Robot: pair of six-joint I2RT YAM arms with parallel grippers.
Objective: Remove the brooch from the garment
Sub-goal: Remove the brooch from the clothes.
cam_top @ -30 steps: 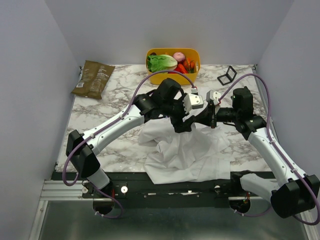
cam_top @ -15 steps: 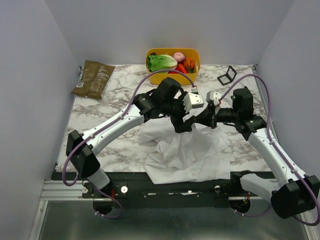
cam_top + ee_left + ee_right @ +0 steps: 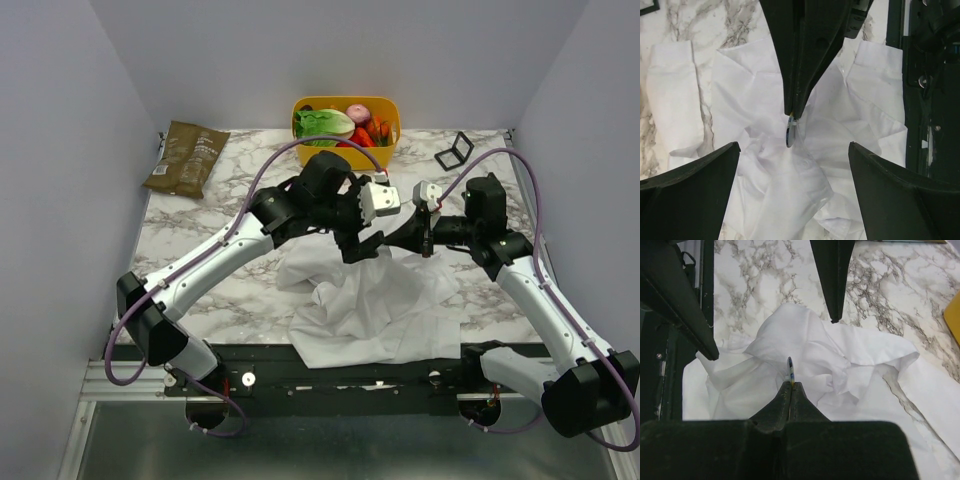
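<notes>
The garment, a white wrinkled shirt [image 3: 370, 310], lies bunched at the table's front centre. My right gripper [image 3: 791, 386] is shut on the brooch [image 3: 789, 369], a thin round disc seen edge-on with blue and yellow on its rim. The brooch is held above the shirt [image 3: 850, 355], and the cloth lies well below it [image 3: 790, 132]. My left gripper [image 3: 794, 145] is open wide, one finger on each side of the brooch and apart from it, over the shirt [image 3: 780, 200]. In the top view both grippers meet above the shirt's back edge, left [image 3: 362, 245] and right [image 3: 392, 242].
A yellow basket [image 3: 395, 130] of vegetables stands at the back centre. A brown packet [image 3: 187, 157] lies at the back left. A small black open case [image 3: 454, 151] lies at the back right. The black front rail [image 3: 330, 378] runs just below the shirt.
My left arm has risen a little, and its gripper has opened slightly wider. The right arm and the brooch have not moved.
</notes>
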